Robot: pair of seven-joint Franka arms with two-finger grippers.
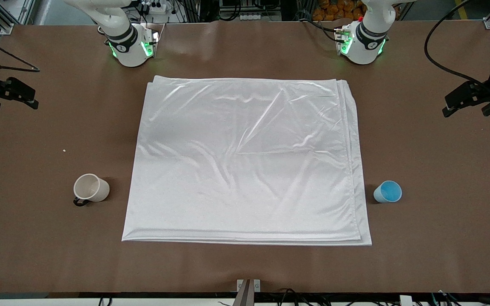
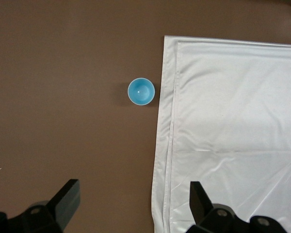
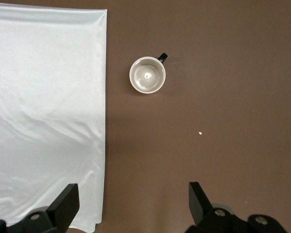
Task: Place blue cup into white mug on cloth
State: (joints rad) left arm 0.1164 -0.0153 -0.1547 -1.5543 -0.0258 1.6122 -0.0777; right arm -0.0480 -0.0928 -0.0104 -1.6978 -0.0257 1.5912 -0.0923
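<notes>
Two end effectors hang high at the table's ends, both spread wide and holding nothing, so you are starting from rest. Your left end effector [image 1: 468, 104] is up over the bare table at the left arm's end, and the blue cup [image 1: 387, 191] stands upright on the table below it, just beside the edge of the cloth [image 1: 245, 161] but not on it; in the left wrist view the blue cup [image 2: 141, 91] sits ahead of the open fingers [image 2: 68, 199], roughly on the line between them, with the cloth edge [image 2: 162, 145] just beside it. Your right end effector [image 1: 11, 91] waits over the right arm's end, where the white mug [image 1: 90, 188] stands upright on the bare table, also off the cloth, its black handle [image 3: 163, 57] pointing away from the cloth. The left arm is clearly the nearer one to the cup, so I would judge that you descend there first. The cup is round and handleless, so any approach angle should serve.
</notes>
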